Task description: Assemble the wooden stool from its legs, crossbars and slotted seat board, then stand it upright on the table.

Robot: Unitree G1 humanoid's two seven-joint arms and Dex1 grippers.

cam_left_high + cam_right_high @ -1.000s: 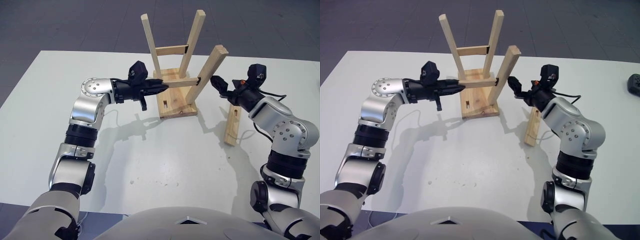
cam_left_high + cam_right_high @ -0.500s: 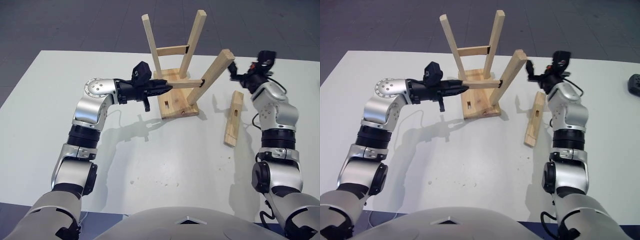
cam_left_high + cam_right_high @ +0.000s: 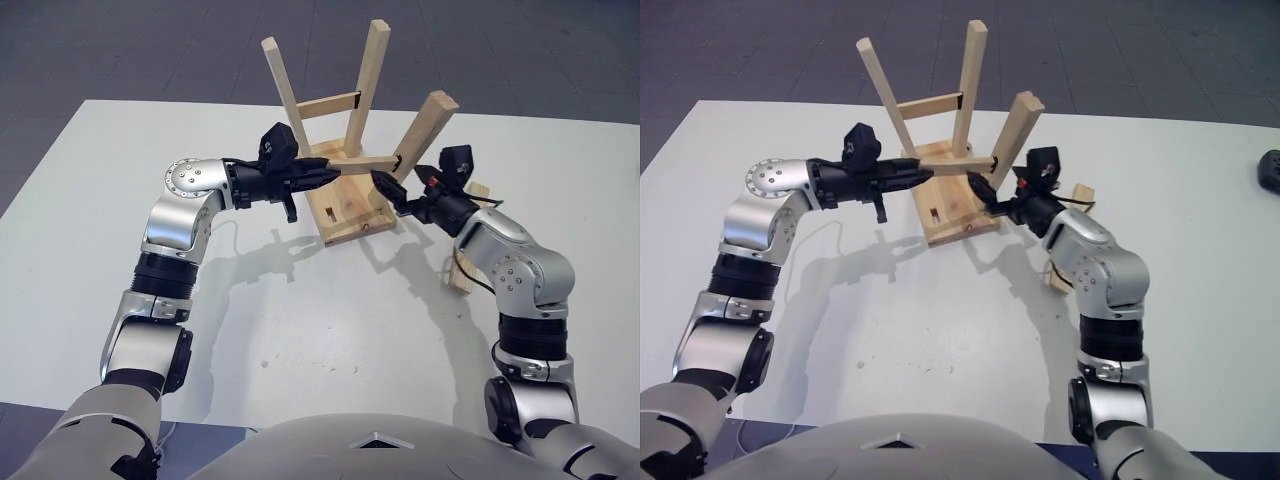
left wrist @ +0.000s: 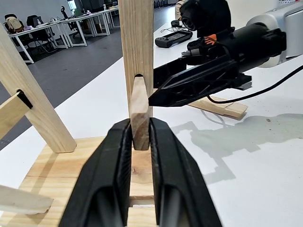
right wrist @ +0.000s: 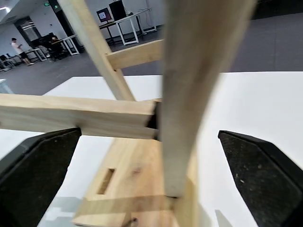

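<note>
The stool stands upside down, its slotted seat board point(image 3: 345, 215) on the table and three legs pointing up. A crossbar point(image 3: 368, 162) runs to the near leg point(image 3: 428, 122); my left gripper point(image 3: 322, 173) is shut on that crossbar's free end point(image 4: 140, 113). My right gripper point(image 3: 392, 190) is open low around the near leg point(image 5: 199, 85), its fingers point(image 5: 38, 161) on either side and apart from the wood. A second crossbar point(image 3: 330, 104) joins the two far legs. A loose fourth leg point(image 3: 463, 272) lies on the table, partly hidden behind my right arm.
A small black device point(image 3: 1270, 168) lies near the table's right edge. The white table point(image 3: 330, 330) has open room in front of the stool and to its left. The far table edge runs just behind the stool.
My right gripper swung out to the right, away from the near leg, then came back and now straddles its lower part. The stool has turned and leaned a little leftward. My left gripper kept its hold.
</note>
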